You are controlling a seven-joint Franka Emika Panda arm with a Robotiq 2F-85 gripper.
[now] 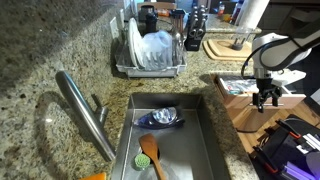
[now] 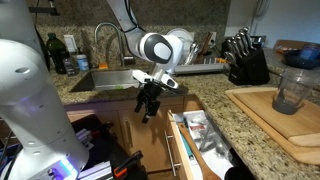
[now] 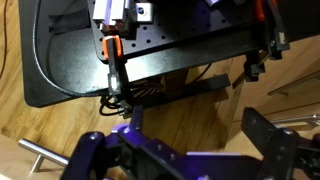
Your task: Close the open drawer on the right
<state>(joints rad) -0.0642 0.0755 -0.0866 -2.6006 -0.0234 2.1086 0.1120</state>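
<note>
The open drawer (image 2: 200, 140) sticks out from the wooden cabinet under the granite counter, with several items inside and a metal bar handle (image 2: 172, 152) on its front. It also shows in an exterior view (image 1: 234, 88). My gripper (image 2: 148, 104) hangs in front of the cabinet, just beside the drawer front and apart from it. It appears in an exterior view (image 1: 265, 97) too. In the wrist view the gripper (image 3: 185, 150) is open and empty, with wooden floor between its fingers.
A sink (image 1: 205, 130) holds a blue object (image 1: 160, 118) and a brown wooden spatula (image 1: 148, 152). A dish rack (image 1: 150, 55) stands behind it. A cutting board (image 2: 270, 115) with a glass (image 2: 290, 90) and a knife block (image 2: 245, 65) sit on the counter. Black equipment (image 3: 150, 50) stands on the floor.
</note>
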